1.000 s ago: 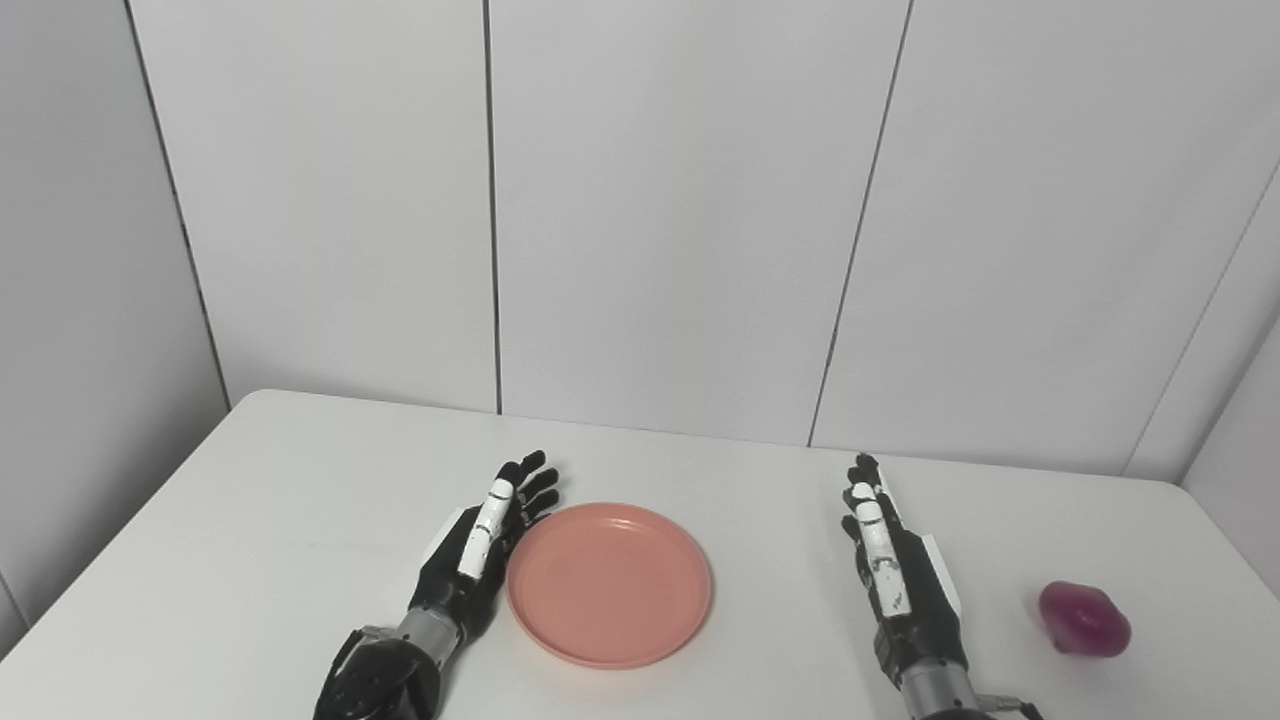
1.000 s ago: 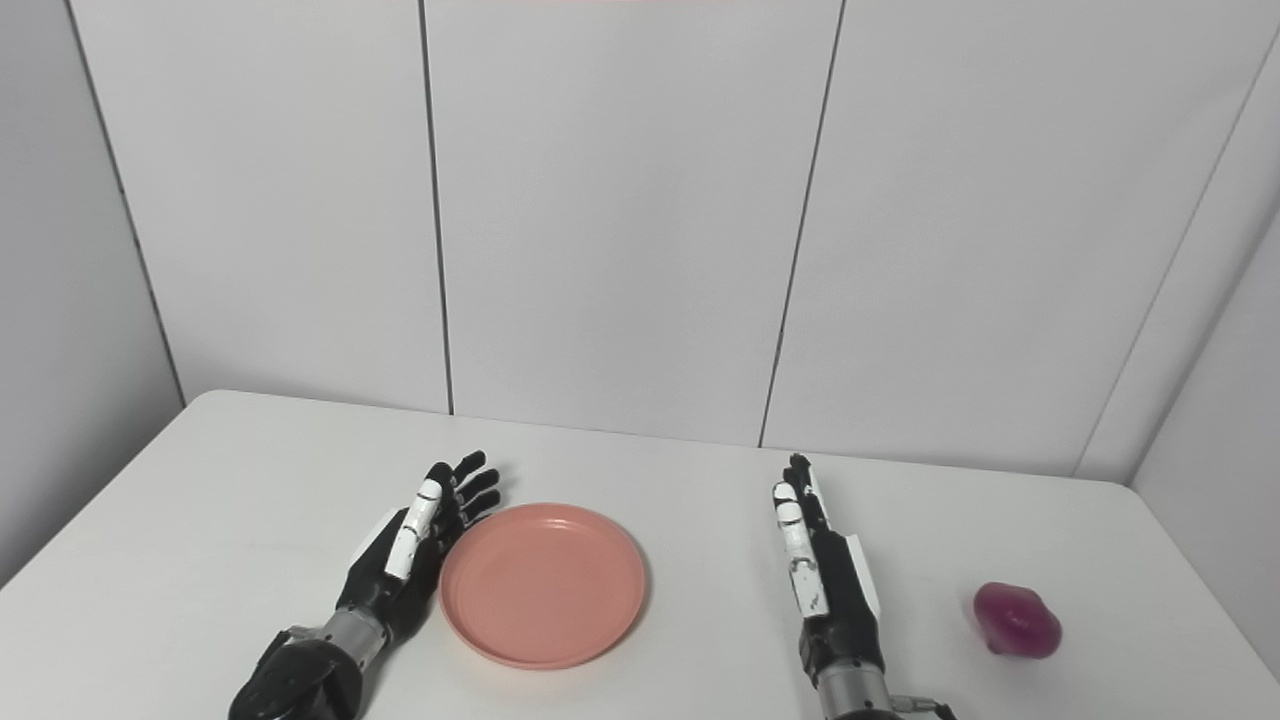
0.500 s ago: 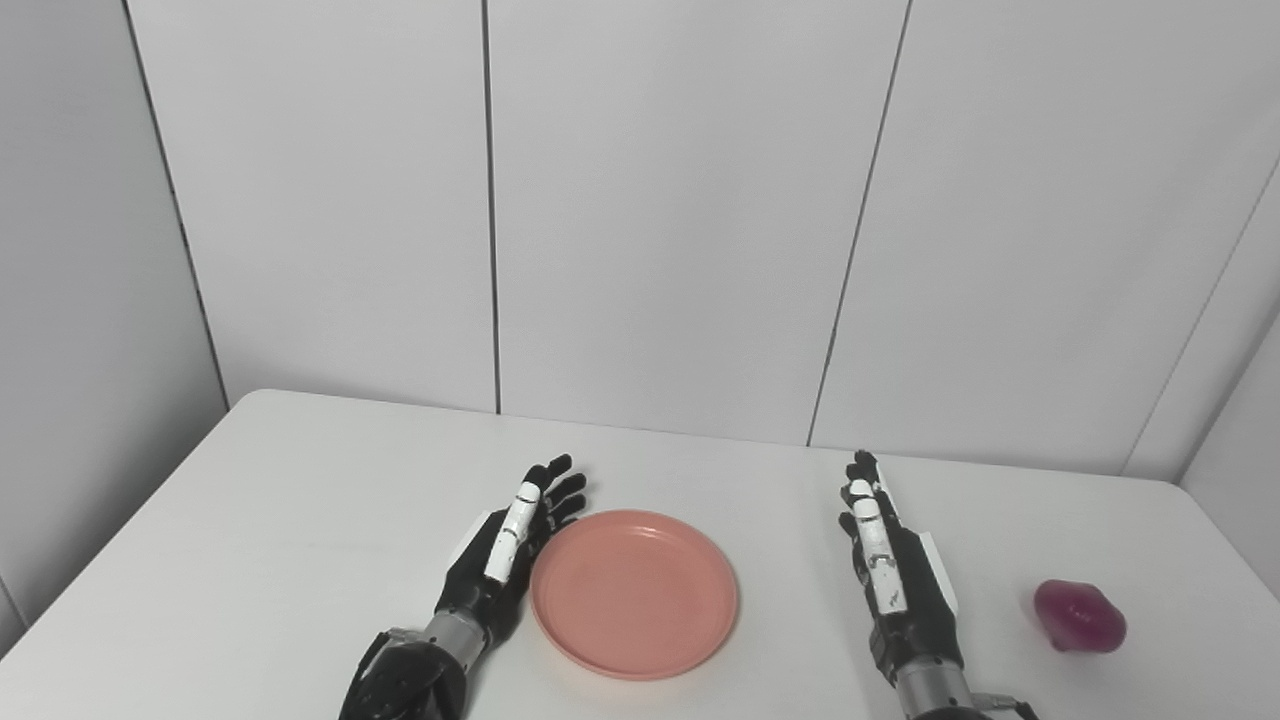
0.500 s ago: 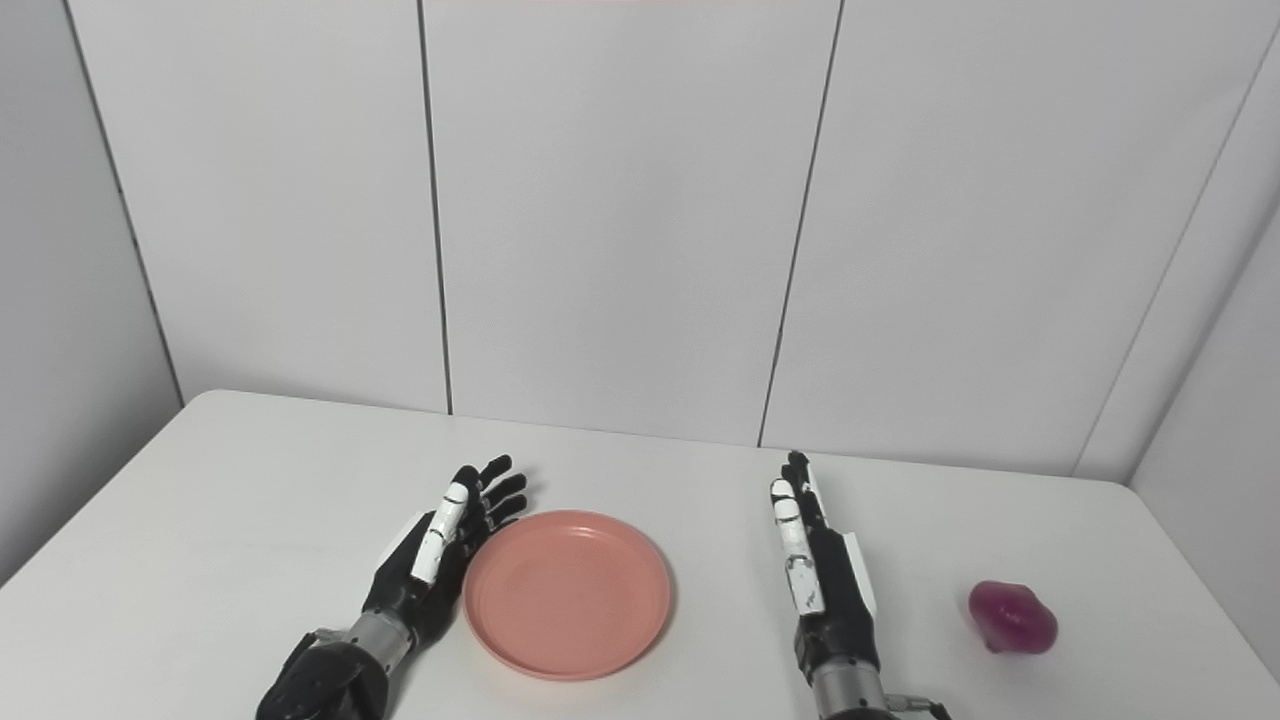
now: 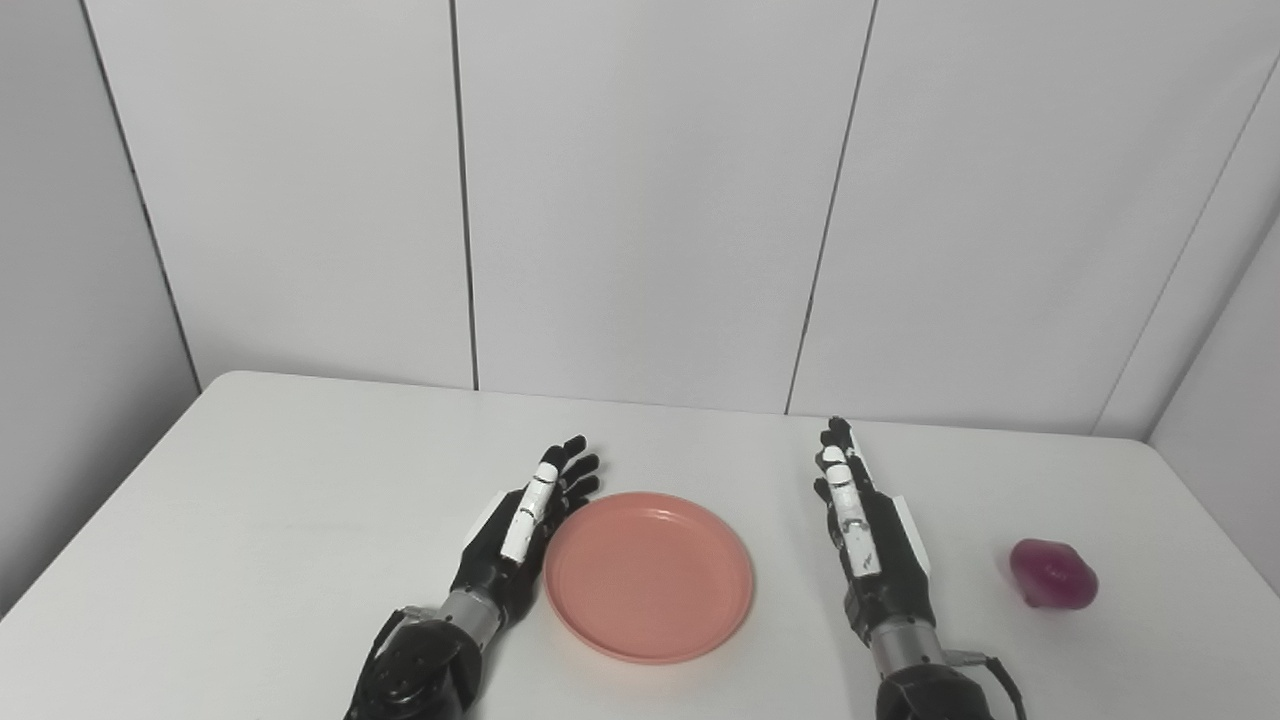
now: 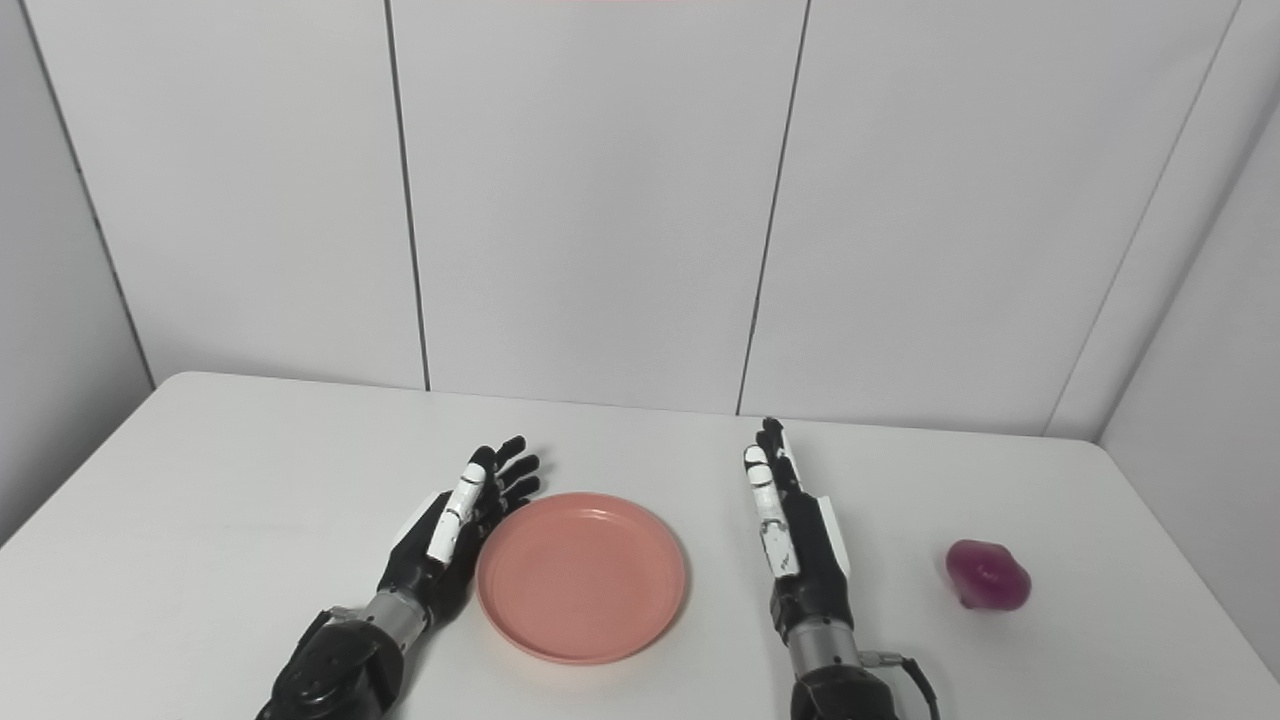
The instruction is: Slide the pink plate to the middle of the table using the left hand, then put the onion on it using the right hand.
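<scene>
A round pink plate lies flat on the white table, near the front and about midway across. My left hand is open, fingers straight and on edge, its palm side against the plate's left rim. My right hand is open and empty, on edge, standing apart to the right of the plate. A purple onion lies on the table to the right of the right hand, near the table's right edge. The same scene shows in the right eye view, with the plate and the onion.
Grey panelled walls close in the table at the back and on both sides. The table's right edge runs close behind the onion.
My left hand has pushed the pink plate to the right, nearer the right hand. The right hand and the onion have stayed put. The camera has shifted a little, moving the whole picture.
</scene>
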